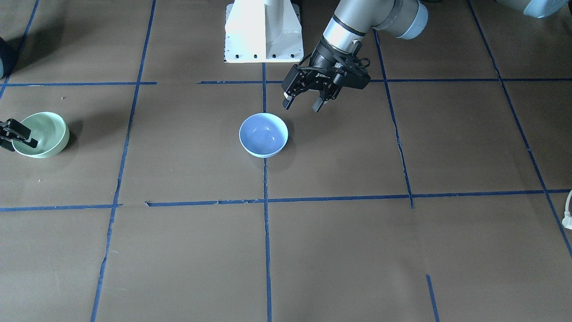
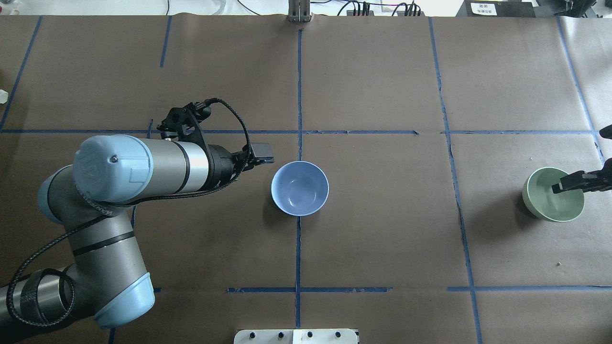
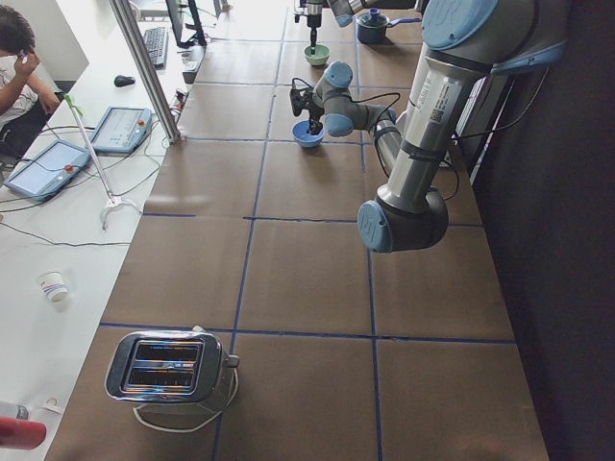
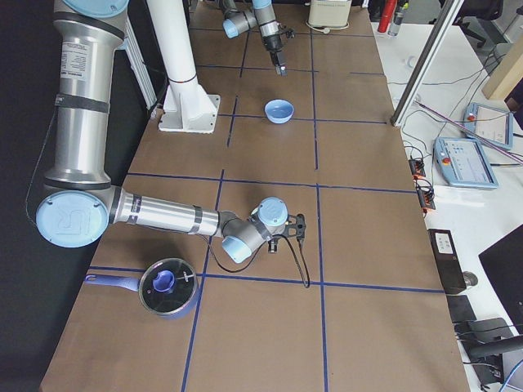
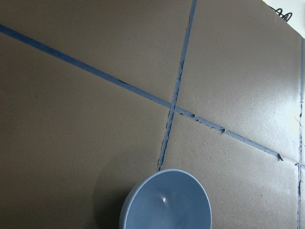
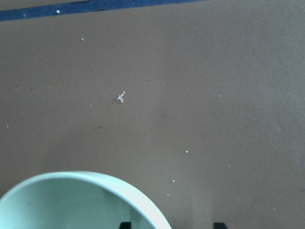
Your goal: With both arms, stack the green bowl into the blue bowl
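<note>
**Rim grip closing on green bowl [image 1: 47, 132], blue bowl [image 1: 263, 134] waiting at centre**

The green bowl is out at the table's far end on the robot's right. It still rests on the table, not yet lifted. The right gripper [image 1: 31, 138] has one finger inside the wall and one outside, and its jaws are still closing on the rim.

The bowl looks small, light and stiff, but glossy. Once pinched at one point on a slick rim, it can pivot or slip, so I'd want a slow carry and the bowl levelled before release. The rim wall is the only sensible place to hold it.

The blue bowl sits upright on the centre tape line, well apart from the green one. The left gripper [image 1: 302, 106] hovers just beside it on the robot's side, jaws apart and holding nothing, still too high to steady that rim.

Between the bowls I see only the brown table [image 1: 357, 250] and tape lines [image 1: 267, 250], so a straight run looks possible. A lidded pot [image 4: 167, 286] stands near the right arm's end of the table. The blue bowl could skate if it is bumped.
</note>
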